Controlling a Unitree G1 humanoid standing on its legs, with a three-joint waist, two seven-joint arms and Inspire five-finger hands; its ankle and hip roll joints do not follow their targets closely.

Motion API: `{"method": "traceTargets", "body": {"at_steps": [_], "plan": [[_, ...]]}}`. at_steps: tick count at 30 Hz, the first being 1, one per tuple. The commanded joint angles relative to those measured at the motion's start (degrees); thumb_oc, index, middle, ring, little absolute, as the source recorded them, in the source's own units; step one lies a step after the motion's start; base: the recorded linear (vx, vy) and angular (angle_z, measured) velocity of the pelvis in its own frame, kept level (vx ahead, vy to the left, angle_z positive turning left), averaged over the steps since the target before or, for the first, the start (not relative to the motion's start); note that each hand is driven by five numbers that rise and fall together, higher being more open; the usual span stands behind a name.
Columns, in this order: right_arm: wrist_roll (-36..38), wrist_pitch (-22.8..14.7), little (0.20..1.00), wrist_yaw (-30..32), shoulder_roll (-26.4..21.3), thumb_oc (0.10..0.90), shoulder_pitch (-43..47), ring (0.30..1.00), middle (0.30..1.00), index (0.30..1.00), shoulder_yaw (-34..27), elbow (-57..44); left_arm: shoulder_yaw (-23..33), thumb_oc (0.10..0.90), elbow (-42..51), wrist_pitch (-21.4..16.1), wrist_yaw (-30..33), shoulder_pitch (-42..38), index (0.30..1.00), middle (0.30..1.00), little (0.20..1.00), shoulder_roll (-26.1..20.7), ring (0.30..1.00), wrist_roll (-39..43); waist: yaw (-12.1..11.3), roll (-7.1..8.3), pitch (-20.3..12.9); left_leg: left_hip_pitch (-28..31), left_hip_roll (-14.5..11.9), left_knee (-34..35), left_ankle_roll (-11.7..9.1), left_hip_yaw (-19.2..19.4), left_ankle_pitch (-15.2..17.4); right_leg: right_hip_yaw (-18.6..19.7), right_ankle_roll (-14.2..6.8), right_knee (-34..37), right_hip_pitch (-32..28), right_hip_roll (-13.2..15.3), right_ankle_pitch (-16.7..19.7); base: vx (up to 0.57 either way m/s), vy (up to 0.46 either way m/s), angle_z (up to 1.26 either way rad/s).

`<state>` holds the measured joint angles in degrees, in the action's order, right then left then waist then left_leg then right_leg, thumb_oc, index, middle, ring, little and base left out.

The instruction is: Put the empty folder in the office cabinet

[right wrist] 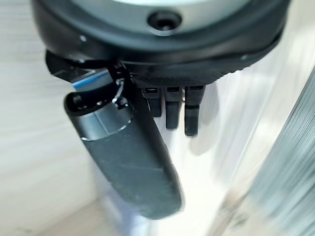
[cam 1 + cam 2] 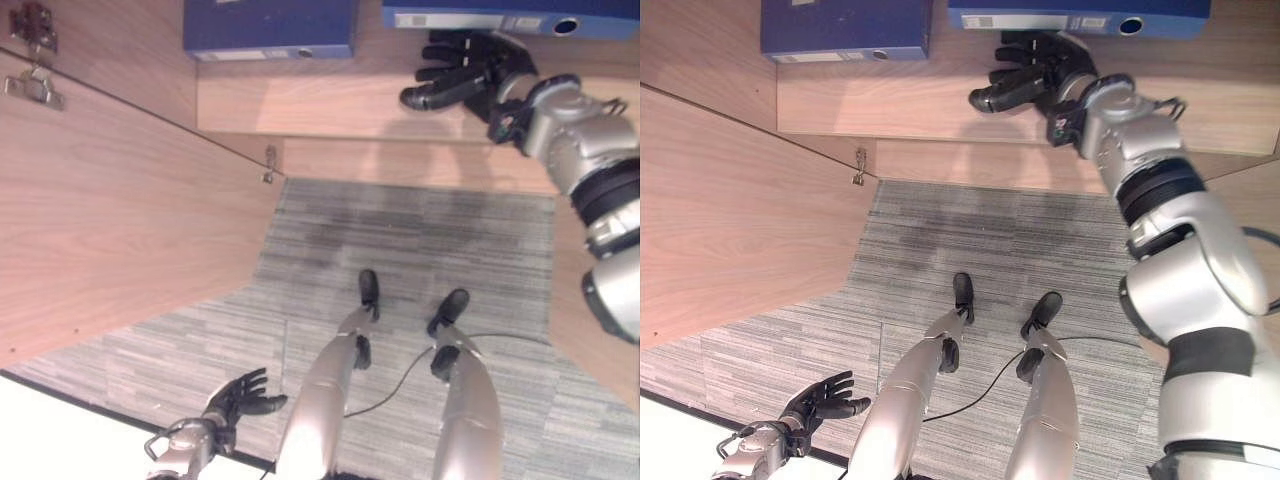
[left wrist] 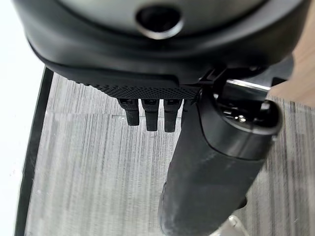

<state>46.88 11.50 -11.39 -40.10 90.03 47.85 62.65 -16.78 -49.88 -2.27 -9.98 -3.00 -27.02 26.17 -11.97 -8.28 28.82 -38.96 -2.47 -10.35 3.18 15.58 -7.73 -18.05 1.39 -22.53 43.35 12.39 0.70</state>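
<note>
Placement is not done yet: blue flat cardboard folder [image 2: 1080, 17] lies on the wooden cabinet shelf [image 2: 940, 105], right hand [image 2: 1025, 75] under its raised front edge, empty, fingers relaxed; left hand [image 2: 815, 400] open, idle.

Shelf: you see a light wood cabinet shelf [image 2: 330, 105] running across the top of the head views.
On the shelf, left: a blue folder [image 2: 270, 28] lying flat.
On the shelf, right: a second blue folder [image 2: 510, 17], close beside the first.
Floor: grey striped carpet [image 2: 420, 240] below the shelf.
</note>
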Motion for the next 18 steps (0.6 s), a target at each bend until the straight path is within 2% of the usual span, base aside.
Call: {"method": "traceTargets", "body": {"at_steps": [1,9,13,14,15,18], "plan": [[-13.7,1.9,0.9,-3.8,0.0,0.8,-0.7,0.9,0.9,0.9,5.1,6.4,-1.5,0.8,-3.9,1.2,-0.9,9.1,0.9,0.9,0.9,-8.6,0.9,-2.5,-0.7,3.73,-6.1,2.8,0.6,2.5,-4.5,-3.8,4.8,-0.6,-5.6,3.9,-3.9,-1.8,-4.4,-0.01,0.014,-0.05],[-26.0,2.5,0.9,-5.1,-0.3,0.8,-0.1,0.9,0.9,0.9,6.2,13.6,-0.6,0.8,-5.5,1.1,-0.2,8.7,0.9,0.9,0.9,-7.8,0.9,-3.8,-0.3,3.78,-5.6,4.3,1.2,4.5,-4.2,-3.6,4.3,0.2,-5.7,5.8,-4.4,-2.5,-3.3,-0.01,0.023,-0.07],[-28.6,2.3,0.9,-5.3,-0.6,0.8,0.7,0.9,0.9,0.9,6.8,16.1,0.0,0.8,-5.8,1.0,0.2,8.5,0.9,0.9,0.9,-7.0,0.9,-3.6,-0.4,3.72,-5.6,4.6,1.5,4.8,-4.0,-3.8,4.3,0.4,-5.6,6.3,-4.5,-2.7,-3.0,0.0,0.012,-0.05],[-31.8,2.3,0.9,-6.1,-0.6,0.8,0.9,0.9,0.9,0.9,8.1,16.9,0.0,0.8,-5.7,1.0,0.3,8.4,0.9,0.9,0.9,-6.6,0.9,-3.6,-0.5,3.68,-5.8,4.6,1.6,4.9,-4.0,-3.8,4.3,0.5,-5.7,6.6,-4.6,-2.9,-2.8,0.0,0.0,0.0],[-38.3,2.1,0.9,-7.8,-0.2,0.8,1.4,0.9,0.9,0.9,12.2,16.2,0.2,0.8,-3.8,0.9,0.2,8.7,0.9,0.9,0.9,-6.6,0.9,-3.2,-0.6,3.56,-5.8,4.7,1.7,5.1,-3.9,-3.8,4.3,0.8,-5.7,7.0,-4.7,-3.0,-2.6,0.0,0.0,0.0],[-43.7,1.7,0.9,-9.7,0.6,0.8,0.0,0.9,0.9,0.9,16.4,11.8,0.2,0.8,-0.8,0.8,0.1,9.5,0.9,0.9,0.9,-6.8,0.9,-2.9,-0.6,3.38,-5.8,4.7,1.8,5.1,-3.8,-3.9,4.3,0.8,-5.8,7.1,-4.9,-3.1,-2.5,-0.01,0.01,-0.04]]}}
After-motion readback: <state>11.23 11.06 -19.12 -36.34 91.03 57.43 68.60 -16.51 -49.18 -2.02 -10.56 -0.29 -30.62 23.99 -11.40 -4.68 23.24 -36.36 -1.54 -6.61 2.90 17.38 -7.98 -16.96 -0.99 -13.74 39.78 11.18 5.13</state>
